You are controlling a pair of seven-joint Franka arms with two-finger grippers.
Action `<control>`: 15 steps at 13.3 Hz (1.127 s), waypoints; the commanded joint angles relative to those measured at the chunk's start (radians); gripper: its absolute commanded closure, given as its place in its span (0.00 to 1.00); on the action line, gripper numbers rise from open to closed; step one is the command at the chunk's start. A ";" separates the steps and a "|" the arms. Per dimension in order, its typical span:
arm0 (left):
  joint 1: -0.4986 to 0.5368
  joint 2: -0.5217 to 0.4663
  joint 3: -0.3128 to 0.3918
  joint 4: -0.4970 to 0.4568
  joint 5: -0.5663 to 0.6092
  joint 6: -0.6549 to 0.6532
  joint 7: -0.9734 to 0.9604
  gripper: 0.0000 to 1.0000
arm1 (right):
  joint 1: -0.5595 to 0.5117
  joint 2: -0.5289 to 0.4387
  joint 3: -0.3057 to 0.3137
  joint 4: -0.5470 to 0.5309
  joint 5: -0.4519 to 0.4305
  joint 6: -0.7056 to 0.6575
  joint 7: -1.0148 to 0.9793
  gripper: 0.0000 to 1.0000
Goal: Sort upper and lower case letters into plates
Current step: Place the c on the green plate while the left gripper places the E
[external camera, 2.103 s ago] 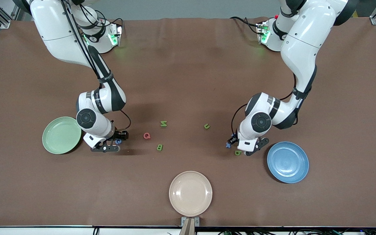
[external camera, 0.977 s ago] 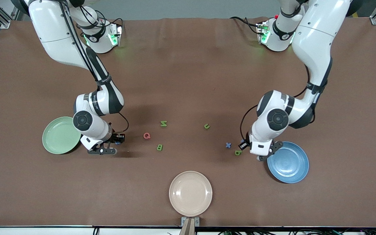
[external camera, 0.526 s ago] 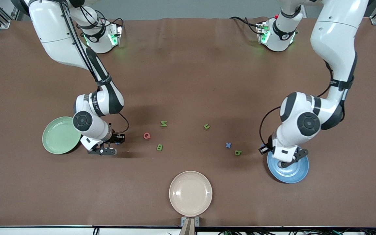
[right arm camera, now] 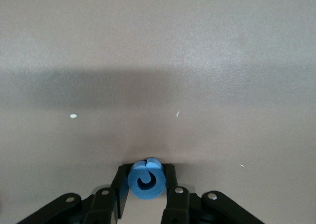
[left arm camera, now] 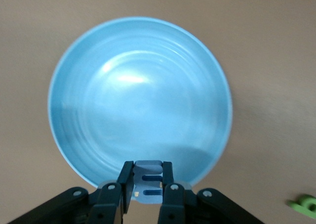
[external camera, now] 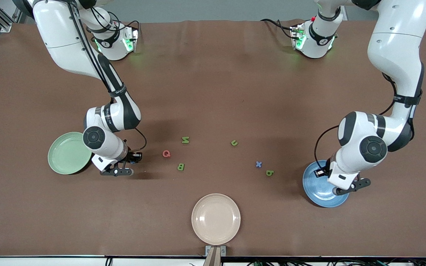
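Left hand [left arm camera: 147, 190] grasps a pale blue letter [left arm camera: 148, 182] over the blue plate [external camera: 318, 194] for dropping, while the right hand [right arm camera: 146, 185] clenches a blue letter [right arm camera: 146, 178] on the surface [external camera: 213, 92]

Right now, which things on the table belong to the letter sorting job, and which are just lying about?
Part of the job:
green plate
blue plate
loose letters: red Q, green N, green B, green u, blue x, green b
blue letter in the right gripper
pale blue letter in the left gripper, over the blue plate

Lying about:
beige plate
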 commanded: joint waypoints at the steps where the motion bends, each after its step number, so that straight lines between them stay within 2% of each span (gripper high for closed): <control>1: 0.006 0.031 -0.004 0.038 0.025 -0.005 0.030 0.99 | -0.071 -0.111 -0.001 -0.001 0.014 -0.178 -0.137 0.80; 3: 0.015 0.041 -0.004 0.038 0.024 -0.002 0.048 0.99 | -0.153 -0.180 -0.001 -0.013 0.014 -0.278 -0.275 0.80; 5: 0.043 0.056 -0.004 0.038 0.025 0.020 0.077 0.98 | -0.242 -0.230 -0.001 -0.062 0.011 -0.296 -0.398 0.80; 6: 0.047 0.071 -0.004 0.038 0.024 0.040 0.101 0.92 | -0.281 -0.237 -0.001 -0.085 0.010 -0.288 -0.453 0.80; 7: 0.055 0.082 -0.003 0.040 0.024 0.052 0.114 0.82 | -0.316 -0.237 -0.001 -0.101 0.010 -0.282 -0.492 0.80; 8: 0.067 0.087 0.002 0.040 0.024 0.058 0.129 0.65 | -0.345 -0.237 -0.001 -0.121 0.010 -0.259 -0.527 0.80; 10: 0.070 0.084 0.002 0.040 0.024 0.058 0.143 0.00 | -0.370 -0.249 -0.001 -0.209 0.010 -0.135 -0.577 0.80; 12: 0.064 0.073 0.000 0.040 0.024 0.057 0.129 0.00 | -0.375 -0.251 -0.001 -0.285 0.010 -0.022 -0.580 0.80; 15: 0.016 0.035 -0.018 0.040 0.007 0.003 0.026 0.00 | -0.378 -0.240 -0.001 -0.303 0.010 0.029 -0.581 0.80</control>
